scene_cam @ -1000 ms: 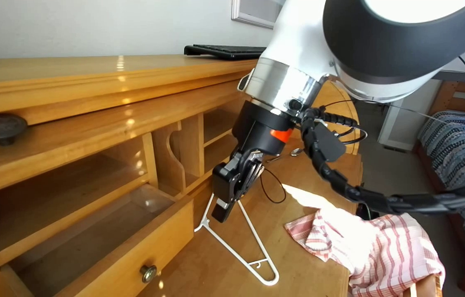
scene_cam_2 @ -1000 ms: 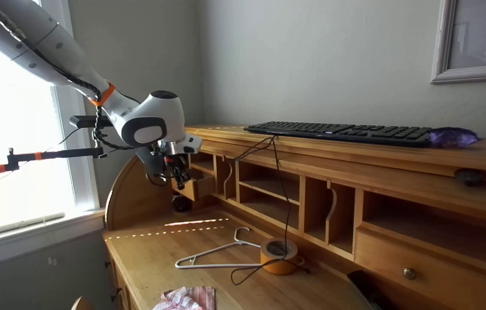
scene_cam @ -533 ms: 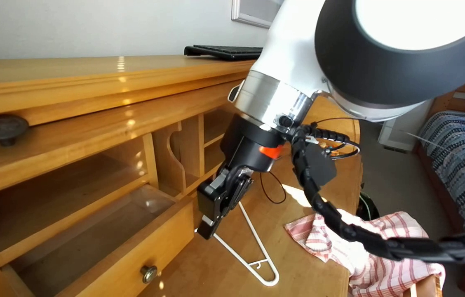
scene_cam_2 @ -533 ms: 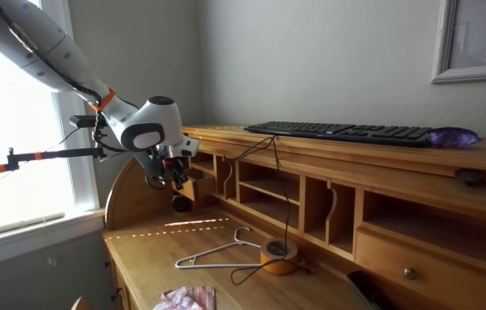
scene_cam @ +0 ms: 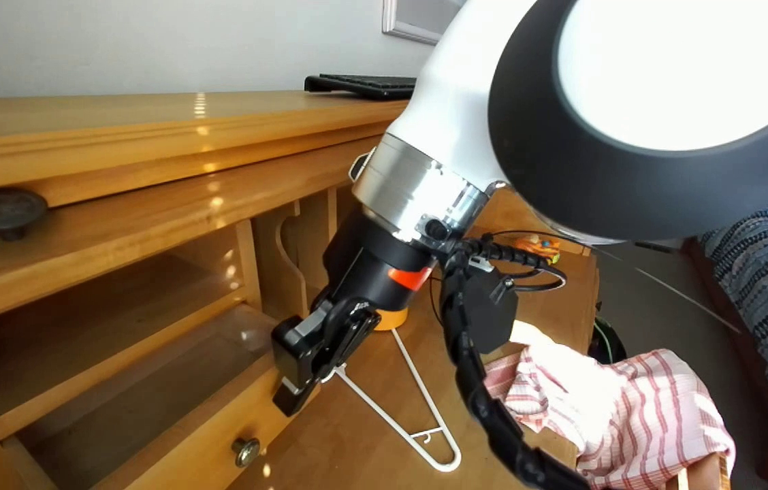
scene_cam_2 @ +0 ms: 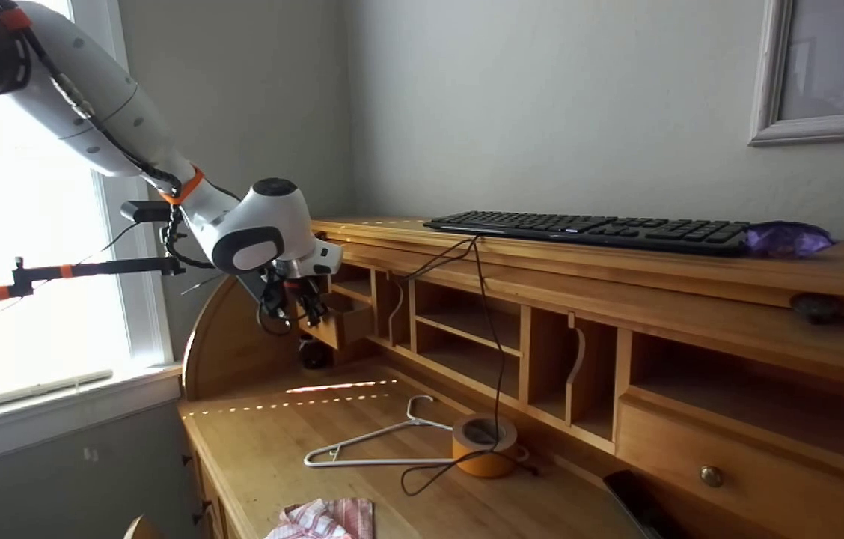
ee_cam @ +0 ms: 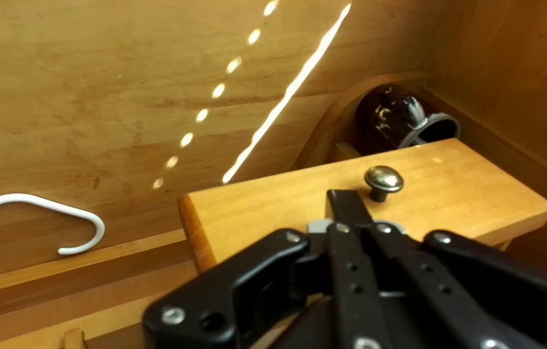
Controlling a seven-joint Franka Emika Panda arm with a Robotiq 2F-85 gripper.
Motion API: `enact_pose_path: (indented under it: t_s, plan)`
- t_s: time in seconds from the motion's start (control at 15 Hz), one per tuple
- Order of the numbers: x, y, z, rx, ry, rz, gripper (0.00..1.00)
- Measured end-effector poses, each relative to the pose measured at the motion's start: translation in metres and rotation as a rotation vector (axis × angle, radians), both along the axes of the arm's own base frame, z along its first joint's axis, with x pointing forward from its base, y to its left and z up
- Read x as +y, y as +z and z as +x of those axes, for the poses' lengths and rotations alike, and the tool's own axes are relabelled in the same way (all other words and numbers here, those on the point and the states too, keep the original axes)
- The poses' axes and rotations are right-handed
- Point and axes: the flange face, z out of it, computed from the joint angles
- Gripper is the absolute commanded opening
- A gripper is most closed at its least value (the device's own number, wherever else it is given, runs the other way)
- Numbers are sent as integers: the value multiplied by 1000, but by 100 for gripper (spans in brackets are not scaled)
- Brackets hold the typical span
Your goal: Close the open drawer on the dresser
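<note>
The honey-coloured drawer is pulled out of the dresser, its inside showing from above. Its round metal knob is on the front. In an exterior view the drawer sticks out at the far left of the dresser. My gripper is shut and empty, pointing down in front of the drawer's outer front, beside the knob. In the wrist view the closed fingertips lie over the drawer front, left of the knob. I cannot tell whether they touch it.
A white hanger, an orange roll of tape with a cable, a phone and a red-striped cloth lie on the desktop. A dark mug lies below the drawer. A keyboard sits on top.
My gripper has moved left and slightly down in an exterior view, from above the hanger to in front of the drawer. The drawer has not visibly moved.
</note>
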Motion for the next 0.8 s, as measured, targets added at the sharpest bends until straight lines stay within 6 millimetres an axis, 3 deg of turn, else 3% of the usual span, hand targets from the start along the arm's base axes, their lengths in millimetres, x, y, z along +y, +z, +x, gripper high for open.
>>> enact_pose_path:
  t_s: [0.4, 0.8]
  plan:
    - [7, -5, -1, -44, -10, 9, 0]
    - [6, -5, 7, -204, -80, 26, 0]
